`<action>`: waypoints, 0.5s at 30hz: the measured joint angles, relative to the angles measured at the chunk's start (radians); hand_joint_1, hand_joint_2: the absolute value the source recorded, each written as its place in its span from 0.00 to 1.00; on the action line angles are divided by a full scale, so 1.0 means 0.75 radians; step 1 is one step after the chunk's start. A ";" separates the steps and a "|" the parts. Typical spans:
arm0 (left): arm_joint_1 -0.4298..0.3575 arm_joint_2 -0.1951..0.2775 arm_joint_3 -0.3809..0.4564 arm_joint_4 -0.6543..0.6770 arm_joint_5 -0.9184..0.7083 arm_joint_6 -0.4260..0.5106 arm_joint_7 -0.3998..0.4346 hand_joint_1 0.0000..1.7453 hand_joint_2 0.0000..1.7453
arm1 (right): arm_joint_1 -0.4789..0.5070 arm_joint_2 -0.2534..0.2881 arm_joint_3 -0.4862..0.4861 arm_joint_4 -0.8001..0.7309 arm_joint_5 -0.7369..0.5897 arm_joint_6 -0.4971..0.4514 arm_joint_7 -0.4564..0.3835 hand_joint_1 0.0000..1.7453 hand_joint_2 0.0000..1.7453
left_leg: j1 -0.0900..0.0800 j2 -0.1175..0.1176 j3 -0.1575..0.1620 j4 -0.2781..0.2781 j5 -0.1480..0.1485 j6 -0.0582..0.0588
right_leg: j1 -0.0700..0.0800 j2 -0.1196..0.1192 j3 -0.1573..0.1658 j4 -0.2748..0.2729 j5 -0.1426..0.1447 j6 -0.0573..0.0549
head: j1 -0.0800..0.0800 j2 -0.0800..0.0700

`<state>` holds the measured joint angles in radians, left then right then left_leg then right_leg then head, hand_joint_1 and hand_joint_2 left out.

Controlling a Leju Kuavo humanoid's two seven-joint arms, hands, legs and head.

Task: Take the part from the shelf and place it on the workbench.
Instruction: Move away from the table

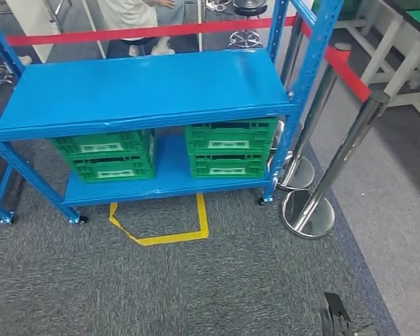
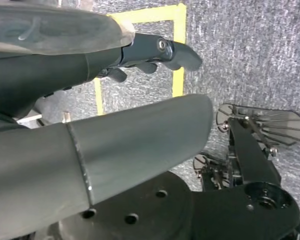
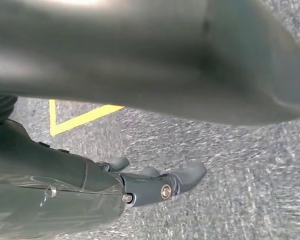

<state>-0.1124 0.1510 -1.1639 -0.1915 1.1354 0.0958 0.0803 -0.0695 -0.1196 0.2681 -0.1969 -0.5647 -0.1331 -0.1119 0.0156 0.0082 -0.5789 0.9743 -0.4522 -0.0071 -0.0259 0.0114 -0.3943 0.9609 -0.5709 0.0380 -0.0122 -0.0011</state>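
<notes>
A blue shelf rack (image 1: pixel 144 91) stands ahead of me, and its upper board is bare. On its lower board sit two stacks of green crates, one to the left (image 1: pixel 108 155) and one to the right (image 1: pixel 229 146). What lies inside them is hidden. My left hand (image 2: pixel 156 50) hangs over the grey carpet with its fingers stretched out and nothing in them. My right hand (image 3: pixel 156 182) hangs the same way above the carpet, fingers straight and holding nothing.
A yellow tape square (image 1: pixel 163 227) marks the carpet in front of the rack. Two chrome stanchions (image 1: pixel 308 210) with a red belt (image 1: pixel 351 70) stand to the right. A white bench with a green top (image 1: pixel 409 42) is at the far right. A person (image 1: pixel 139 21) sits behind the rack.
</notes>
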 joint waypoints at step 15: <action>-0.006 -0.006 0.000 0.000 -0.002 -0.002 0.003 0.00 0.00 | 0.008 -0.003 0.000 0.005 -0.013 -0.003 -0.007 0.00 0.00 | -0.023 -0.013 0.188 0.010 -0.125 -0.002 | 0.032 -0.007 -0.216 0.077 0.118 -0.066 | 0.069 0.000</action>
<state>-0.1165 0.1464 -1.1637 -0.1915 1.1338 0.0943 0.0824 -0.0632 -0.1217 0.2680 -0.1935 -0.5744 -0.1353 -0.1170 -0.0016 -0.0015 -0.4380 0.9820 -0.5461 -0.0083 -0.0018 0.0064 -0.5561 1.0190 -0.4823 -0.0115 0.0393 -0.0011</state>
